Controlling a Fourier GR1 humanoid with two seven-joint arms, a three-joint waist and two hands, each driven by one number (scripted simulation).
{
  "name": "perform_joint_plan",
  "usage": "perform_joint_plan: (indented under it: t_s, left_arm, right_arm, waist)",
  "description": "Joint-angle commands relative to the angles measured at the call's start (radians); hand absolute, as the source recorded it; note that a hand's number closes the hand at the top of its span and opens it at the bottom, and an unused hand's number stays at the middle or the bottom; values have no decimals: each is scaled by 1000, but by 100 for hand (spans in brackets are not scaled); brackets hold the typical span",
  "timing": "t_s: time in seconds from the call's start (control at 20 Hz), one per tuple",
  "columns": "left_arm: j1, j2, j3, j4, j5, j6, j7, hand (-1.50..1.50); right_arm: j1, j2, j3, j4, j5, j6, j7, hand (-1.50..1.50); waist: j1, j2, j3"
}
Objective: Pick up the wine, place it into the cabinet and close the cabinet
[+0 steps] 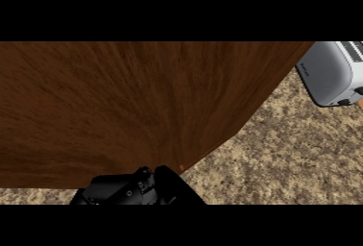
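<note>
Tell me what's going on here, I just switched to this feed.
A large brown wooden panel, probably the cabinet door, fills most of the head view. One black robot hand sits at its lower edge, seemingly against it; which hand it is and how its fingers are set can't be made out. No wine bottle is visible. A grey toaster stands on the speckled counter at upper right.

A broad brown wooden panel fills the view's left and centre, blocking passage there. Bare counter lies open to its right and in a thin strip below it. A toaster blocks the upper right corner.
</note>
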Motion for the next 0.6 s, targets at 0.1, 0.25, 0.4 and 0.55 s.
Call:
perform_joint_plan:
  t_s: [0.1,0.25,0.4,0.55]
  left_arm:
    - [-30,-45,-17,39,-45,20,-5,-150]
    - [34,-60,-19,4,-74,0,-27,-150]
    - [33,-56,23,13,-43,-9,-7,-150]
    - [-12,-36,40,-13,-37,9,46,-150]
  right_arm:
    - [-330,61,-143,316,-122,-34,-65,150]
    - [-395,62,-219,449,-148,15,-125,150]
    - [-433,62,-238,572,-81,87,-194,150]
    - [-456,62,-288,708,-80,109,-269,150]
  waist:
    - [-10,-1,1]
    - [-9,-4,2]
    - [-17,-4,2]
    - [-20,-2,3]
